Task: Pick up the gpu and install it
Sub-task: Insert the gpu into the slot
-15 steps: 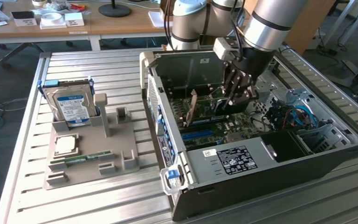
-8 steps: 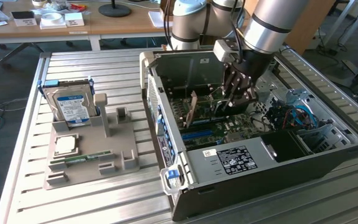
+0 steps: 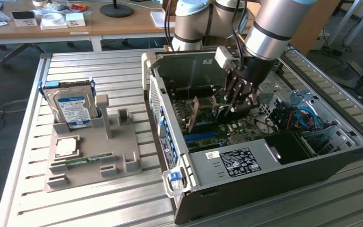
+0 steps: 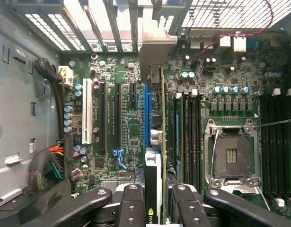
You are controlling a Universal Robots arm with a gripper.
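Note:
The gpu stands on edge inside the open computer case, down at the motherboard. My gripper reaches into the case from above and is shut on the gpu. In the wrist view the gpu shows edge-on as a thin line between my black fingers, with my gripper clamped on its near end. Its silver bracket sits against the rear slot openings. The card's edge runs along the blue expansion slot. I cannot tell whether it is seated.
A white slot and black slots lie beside the blue one. The CPU socket and a cable bundle flank the card. Outside the case, a grey fixture holds a hard drive, a chip and a green memory stick.

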